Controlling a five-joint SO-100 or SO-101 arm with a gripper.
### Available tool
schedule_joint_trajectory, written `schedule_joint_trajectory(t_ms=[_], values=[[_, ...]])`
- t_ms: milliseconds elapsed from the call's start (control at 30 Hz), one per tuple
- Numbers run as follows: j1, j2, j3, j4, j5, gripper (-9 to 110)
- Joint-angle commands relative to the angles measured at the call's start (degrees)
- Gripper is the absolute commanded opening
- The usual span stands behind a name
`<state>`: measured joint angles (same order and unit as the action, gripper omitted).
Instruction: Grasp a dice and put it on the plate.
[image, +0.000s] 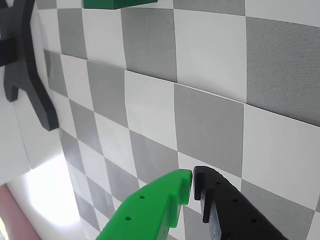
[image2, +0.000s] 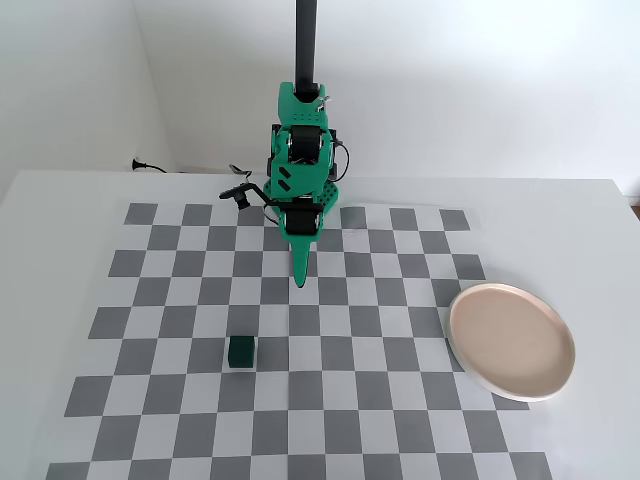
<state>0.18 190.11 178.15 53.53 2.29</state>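
so the grasp has not begun. in the fixed view the gripper hangs over the far middle of the checker mat, its two fingers closed together with nothing between them. the dice sits nearer and to the left, well apart from it; the plate lies empty at the right. next, judging from this, the jaws must open and reach down to the dice.
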Motion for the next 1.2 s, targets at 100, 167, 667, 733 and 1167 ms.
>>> schedule_joint_trajectory(t_ms=[100,167,667,733,1167], values=[[-0.9,1.1,-0.9,0.1,-0.1,-4],[-0.9,1.1,-0.9,0.1,-0.1,-4],[-5.1,1.0,-0.9,0.0,-9.5,-4],[-5.1,1.0,-0.9,-1.6,-16.2,-4],[-1.0,1.0,-0.9,-1.5,-54.6,-4]])
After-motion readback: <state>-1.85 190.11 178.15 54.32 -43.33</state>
